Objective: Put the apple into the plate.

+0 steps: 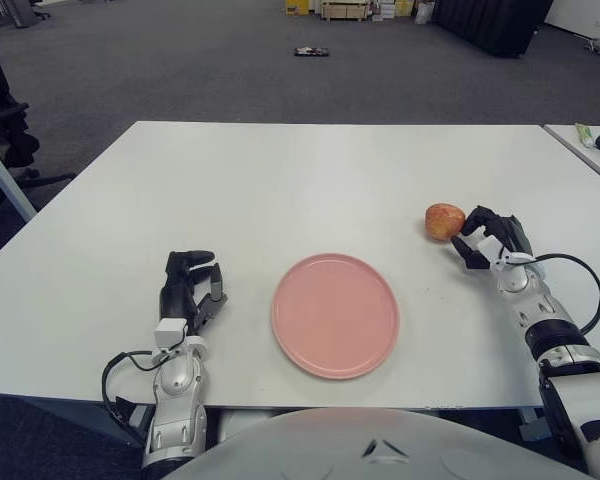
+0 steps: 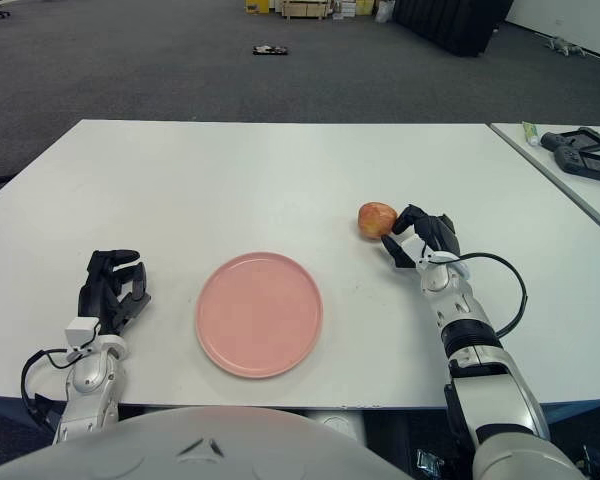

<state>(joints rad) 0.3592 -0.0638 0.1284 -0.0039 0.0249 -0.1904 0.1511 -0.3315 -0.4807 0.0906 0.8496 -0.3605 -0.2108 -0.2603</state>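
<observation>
At right of centre, the right hand [image 1: 487, 240] is just right of the apple [image 1: 444, 221], fingers not visibly clamped; next it must grip, then carry it lower-left to the plate [image 1: 335, 315].

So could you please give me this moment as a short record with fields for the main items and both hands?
apple: on the white table, right of and beyond the plate
plate: pink, nothing on it, near the front edge
right hand: just right of the apple, fingers open toward it, not closed around it
left hand: idle, left of the plate, fingers curled, holding nothing
task state: apple not yet in the plate
</observation>
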